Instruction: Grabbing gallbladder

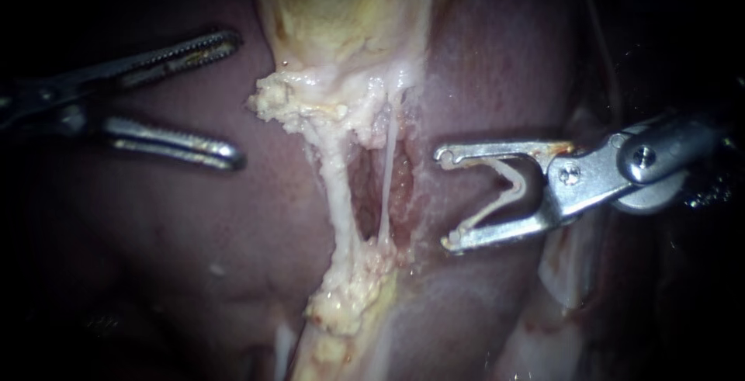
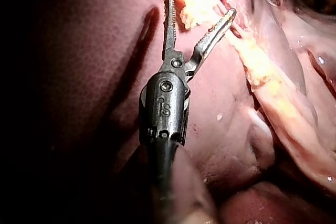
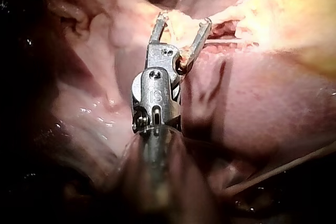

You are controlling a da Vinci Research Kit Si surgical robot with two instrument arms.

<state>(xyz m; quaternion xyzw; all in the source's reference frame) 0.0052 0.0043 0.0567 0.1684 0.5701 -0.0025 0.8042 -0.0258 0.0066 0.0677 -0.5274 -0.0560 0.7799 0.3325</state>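
The pale yellow gallbladder [image 1: 349,16] hangs at the top centre, its frayed lower edge [image 1: 310,102] drawn into two thin tubes [image 1: 337,187] [image 1: 386,187] over the dark red liver [image 1: 178,233]. My left instrument [image 1: 237,98] holds its serrated jaws wide open just left of the frayed edge, gripping nothing. In the left wrist view my left instrument [image 2: 202,11] has the yellow tissue [image 2: 197,6] ahead between its jaws. My right instrument [image 1: 448,195] stands open right of the tubes, and in the right wrist view my right instrument [image 3: 181,24] faces the yellow tissue [image 3: 283,9].
A raw reddish pocket [image 1: 365,195] lies between the two tubes. More crumbly yellow tissue [image 1: 349,288] sits where the tubes meet lower down. Liver lobes [image 1: 497,55] flank the gallbladder on both sides.
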